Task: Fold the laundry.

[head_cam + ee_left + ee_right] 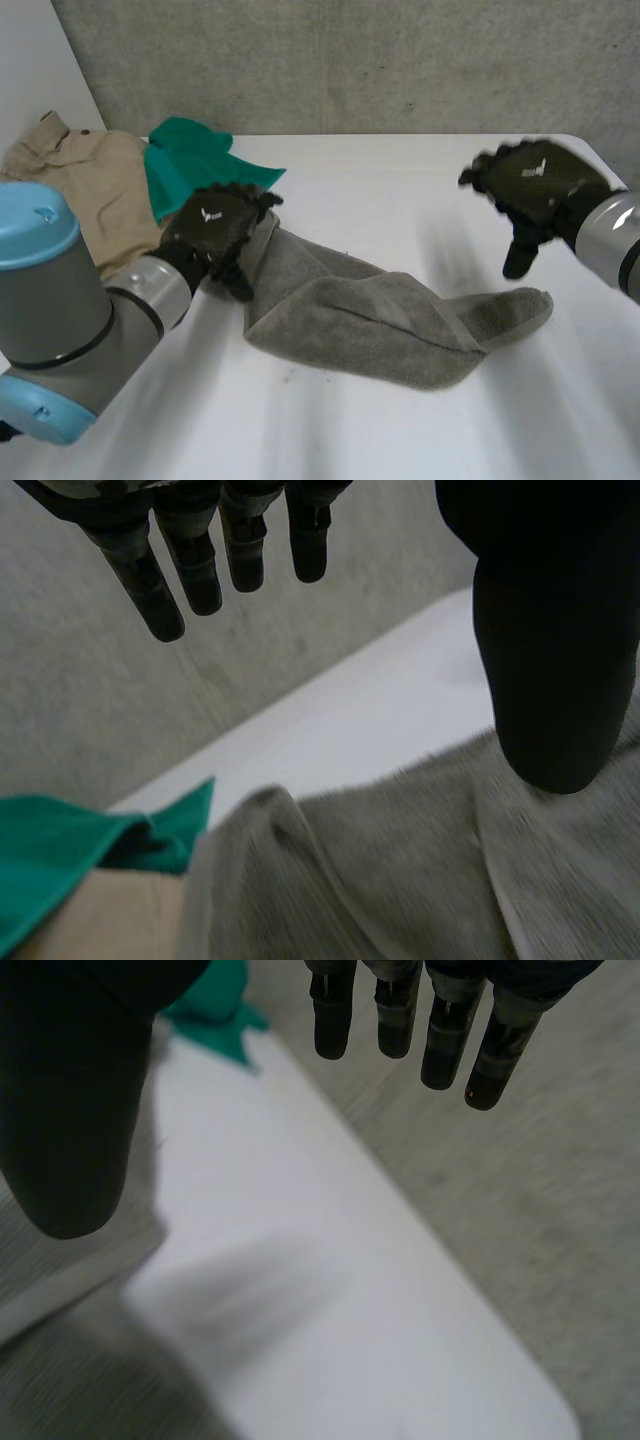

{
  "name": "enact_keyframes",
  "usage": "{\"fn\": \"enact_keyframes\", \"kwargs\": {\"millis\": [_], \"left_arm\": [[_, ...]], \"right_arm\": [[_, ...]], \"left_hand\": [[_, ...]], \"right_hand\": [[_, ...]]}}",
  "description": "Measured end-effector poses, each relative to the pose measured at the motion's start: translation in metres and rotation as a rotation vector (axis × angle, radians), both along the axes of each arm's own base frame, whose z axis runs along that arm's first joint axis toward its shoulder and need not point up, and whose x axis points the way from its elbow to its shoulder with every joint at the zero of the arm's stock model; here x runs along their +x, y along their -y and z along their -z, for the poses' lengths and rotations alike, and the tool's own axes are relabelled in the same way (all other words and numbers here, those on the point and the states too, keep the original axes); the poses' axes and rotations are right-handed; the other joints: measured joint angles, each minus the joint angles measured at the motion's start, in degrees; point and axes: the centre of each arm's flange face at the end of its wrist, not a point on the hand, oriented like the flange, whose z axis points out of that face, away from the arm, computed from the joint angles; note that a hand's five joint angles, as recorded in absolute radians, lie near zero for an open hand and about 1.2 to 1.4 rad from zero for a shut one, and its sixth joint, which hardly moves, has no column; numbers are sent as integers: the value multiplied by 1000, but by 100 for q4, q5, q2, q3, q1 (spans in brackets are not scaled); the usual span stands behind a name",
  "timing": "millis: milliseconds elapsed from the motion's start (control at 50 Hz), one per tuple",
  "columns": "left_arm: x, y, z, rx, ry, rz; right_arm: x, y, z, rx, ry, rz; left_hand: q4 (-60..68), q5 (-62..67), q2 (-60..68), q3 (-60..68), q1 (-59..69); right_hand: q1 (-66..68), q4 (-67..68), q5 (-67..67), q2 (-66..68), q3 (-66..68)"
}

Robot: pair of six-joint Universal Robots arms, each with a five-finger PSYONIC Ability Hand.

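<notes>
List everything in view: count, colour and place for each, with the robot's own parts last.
towel: one, grey, rumpled, lying across the middle of the table.
cloth: one, green, far left of the table, against the garment.
garment: one, beige, at the far left corner.
table: one, white, under all the laundry.
wall: one, grey, behind the table.
left hand: one, black, open, over the towel's left end.
right hand: one, black, open, in the air near the towel's right end.
left arm: one, grey with light-blue cap, near left.
right arm: one, grey, at the right.
</notes>
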Motion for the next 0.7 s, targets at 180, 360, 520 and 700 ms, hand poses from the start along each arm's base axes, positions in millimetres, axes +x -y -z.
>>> {"fn": "enact_keyframes", "kwargs": {"millis": [180, 360, 520, 700], "left_arm": [[3, -3, 27, 21, 135, 20], [17, 26, 32, -10, 172, -32], [26, 31, 29, -11, 163, -60], [42, 29, 14, -33, 146, -105]], "right_arm": [[-3, 5, 57, 206, -84, 2], [38, 11, 71, 294, 158, -12], [93, 12, 89, 387, 286, -85], [127, 24, 134, 492, 315, -87]], "left_hand": [[6, 18, 69, 1, 0], [6, 19, 79, 1, 0], [6, 0, 70, 1, 0], [1, 0, 70, -9, -1]], "right_hand": [[0, -1, 0, 1, 0], [20, 12, 25, 14, 133], [20, 12, 25, 14, 133], [1824, 1834, 1751, 1908, 1956]]}}
